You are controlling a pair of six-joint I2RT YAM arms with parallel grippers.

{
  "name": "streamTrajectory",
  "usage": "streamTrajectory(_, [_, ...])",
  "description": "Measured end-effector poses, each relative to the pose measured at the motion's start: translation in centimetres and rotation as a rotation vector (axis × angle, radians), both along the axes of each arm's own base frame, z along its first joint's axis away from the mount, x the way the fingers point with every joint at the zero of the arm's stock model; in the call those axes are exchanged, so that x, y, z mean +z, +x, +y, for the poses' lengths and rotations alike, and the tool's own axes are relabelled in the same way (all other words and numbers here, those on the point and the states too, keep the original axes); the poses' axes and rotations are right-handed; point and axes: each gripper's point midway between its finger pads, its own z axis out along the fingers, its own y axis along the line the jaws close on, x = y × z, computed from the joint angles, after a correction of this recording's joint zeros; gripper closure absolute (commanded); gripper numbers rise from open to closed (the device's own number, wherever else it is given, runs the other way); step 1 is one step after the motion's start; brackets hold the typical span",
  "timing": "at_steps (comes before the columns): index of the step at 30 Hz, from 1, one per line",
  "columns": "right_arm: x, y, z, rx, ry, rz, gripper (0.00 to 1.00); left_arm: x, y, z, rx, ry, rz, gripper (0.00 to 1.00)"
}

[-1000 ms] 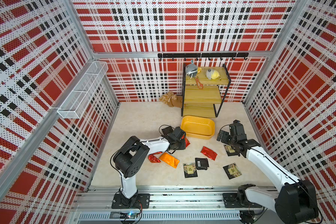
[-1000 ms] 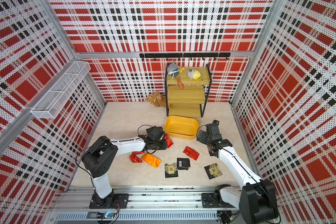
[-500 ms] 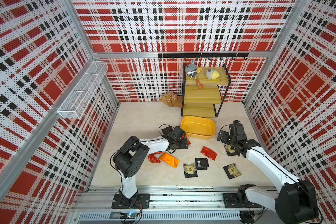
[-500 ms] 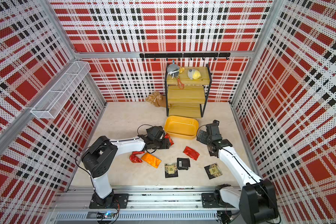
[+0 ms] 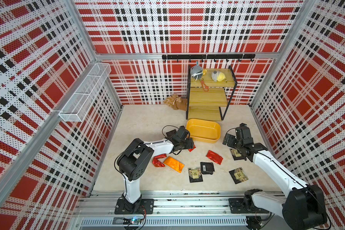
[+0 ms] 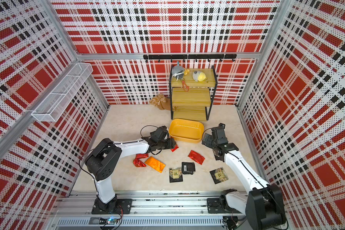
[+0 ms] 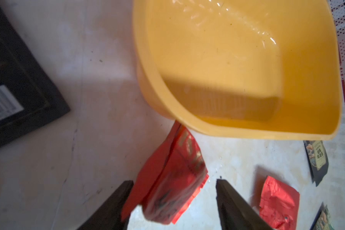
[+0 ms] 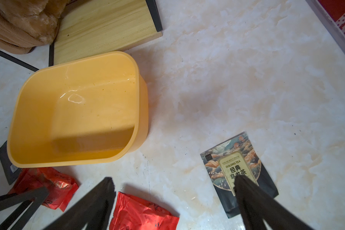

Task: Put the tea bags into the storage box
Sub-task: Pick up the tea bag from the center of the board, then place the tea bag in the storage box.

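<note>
On the pale marble floor, before the wooden rack [image 5: 207,97]: shallow yellow plastic storage box [image 5: 203,130].
Left gripper [image 7: 174,182]: fingers spread, not pinching; a shiny red foil tea bag [image 7: 179,151] lies between them, just beside the box's outer wall.
Right gripper [image 8: 174,179]: fingers spread wide, 1 fingertip over a black pictured oolong tea bag [image 8: 233,159].
Other tea bags [image 5: 173,164]: scattered on the floor, outside the box.

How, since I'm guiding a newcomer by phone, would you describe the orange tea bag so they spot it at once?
Start at the yellow storage box before the wooden shelf rack, then come forward past the left arm. The orange tea bag lies flat beside a crumpled red sachet; it is the only orange one among red and black ones.
</note>
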Motion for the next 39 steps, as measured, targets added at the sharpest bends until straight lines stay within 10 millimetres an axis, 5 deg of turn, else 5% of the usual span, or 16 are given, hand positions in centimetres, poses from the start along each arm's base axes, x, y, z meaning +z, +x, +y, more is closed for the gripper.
streamTrajectory(11, [-0.1, -0.1, -0.1, 0.020, -0.026, 0.008, 0.00, -0.8, 0.4, -0.7, -0.009, -0.009, 0.015, 0.59])
streamTrajectory(21, [-0.5, -0.3, -0.1, 0.019, -0.022, 0.017, 0.00, 0.2, -1.0, 0.5, -0.002, -0.003, 0.021, 0.59])
streamTrajectory(31, [-1.0, -0.6, 0.3, 0.035, -0.013, 0.028, 0.00, 5.6, -1.8, 1.1, -0.003, -0.037, -0.029, 0.59])
streamTrajectory(39, [-3.3, -2.4, 2.5, 0.134, 0.001, 0.078, 0.00, 13.4, 4.6, -3.6, -0.039, -0.153, -0.167, 0.58])
